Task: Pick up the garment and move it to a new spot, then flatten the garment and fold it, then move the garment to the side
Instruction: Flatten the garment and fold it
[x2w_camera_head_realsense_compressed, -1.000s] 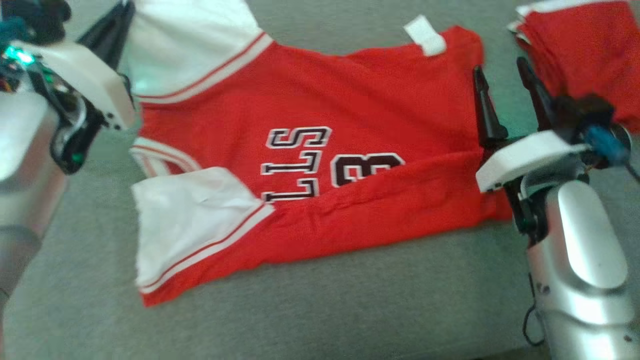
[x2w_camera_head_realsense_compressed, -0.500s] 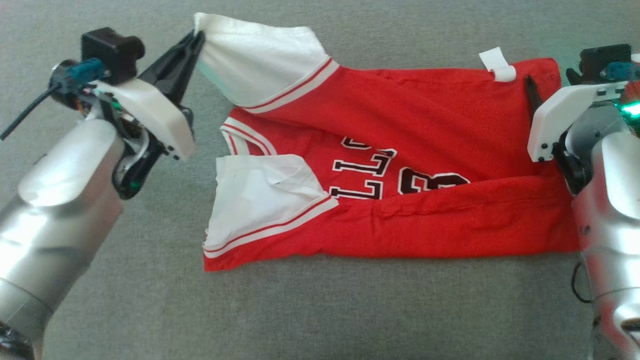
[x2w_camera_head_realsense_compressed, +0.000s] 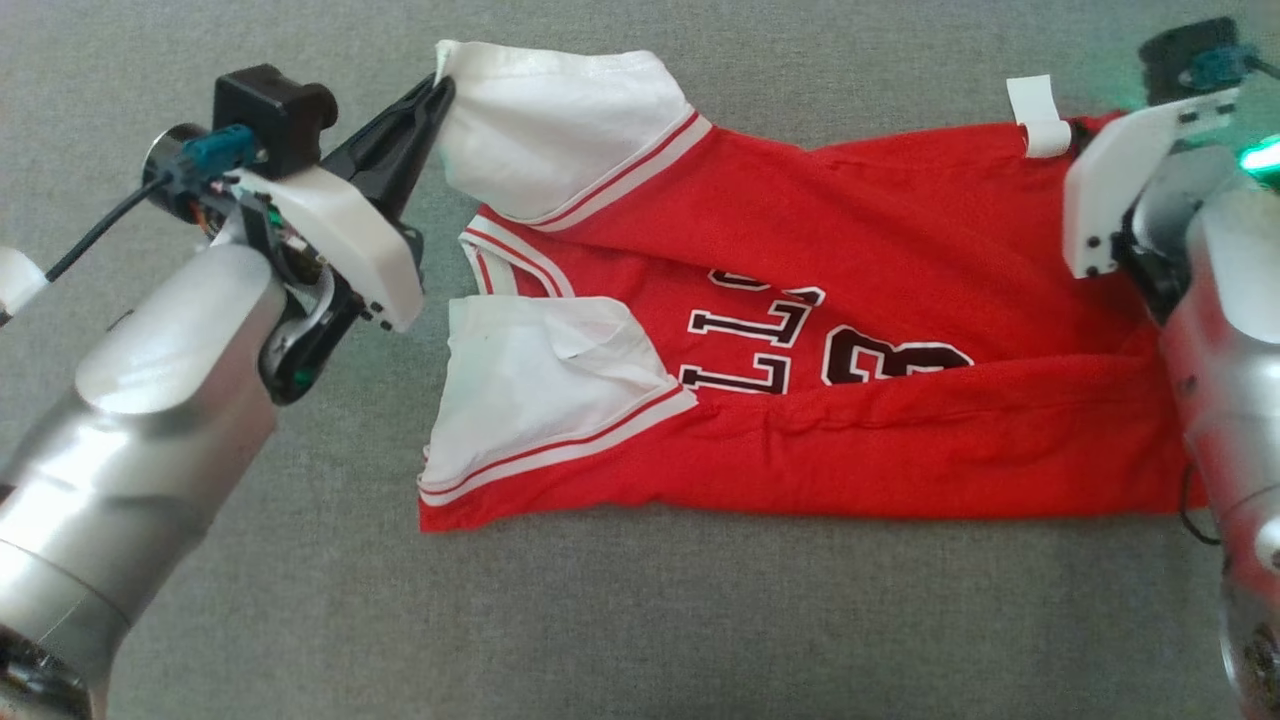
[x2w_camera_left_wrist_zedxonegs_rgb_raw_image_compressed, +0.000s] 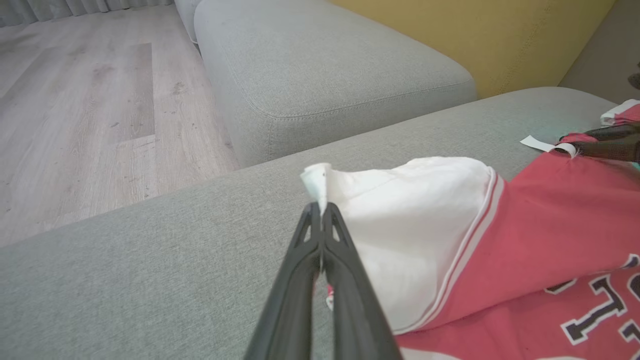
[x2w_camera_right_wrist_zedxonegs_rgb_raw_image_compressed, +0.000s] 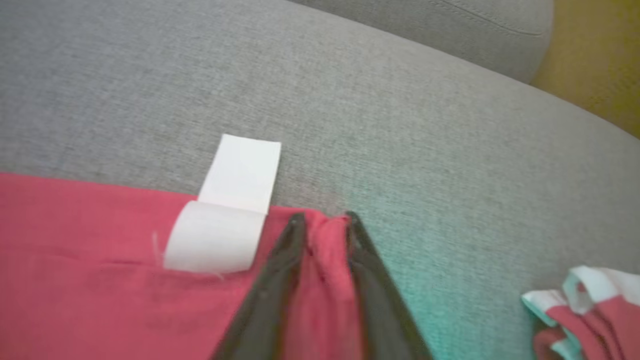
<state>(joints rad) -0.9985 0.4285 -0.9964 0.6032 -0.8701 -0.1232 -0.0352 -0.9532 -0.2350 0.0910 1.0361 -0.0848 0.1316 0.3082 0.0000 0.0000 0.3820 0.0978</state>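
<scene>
Head view: the garment (x2w_camera_head_realsense_compressed: 850, 300) is lying mid-frame on the sofa (x2w_camera_head_realsense_compressed: 640, 620), the left pincer (x2w_camera_head_realsense_compressed: 440, 92) pinching its white sleeve at upper left. Left wrist view: that pincer is pressing together on the sleeve edge at centre. Right wrist view: the right pincer (x2w_camera_right_wrist_zedxonegs_rgb_raw_image_compressed: 322, 217) is pinching bunched red hem, lower centre.

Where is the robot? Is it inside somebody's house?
Probably yes, it looks like a living room. The red jersey lies on a grey sofa seat. There is what looks like a yellow backrest behind it and a wooden floor beside it.
</scene>
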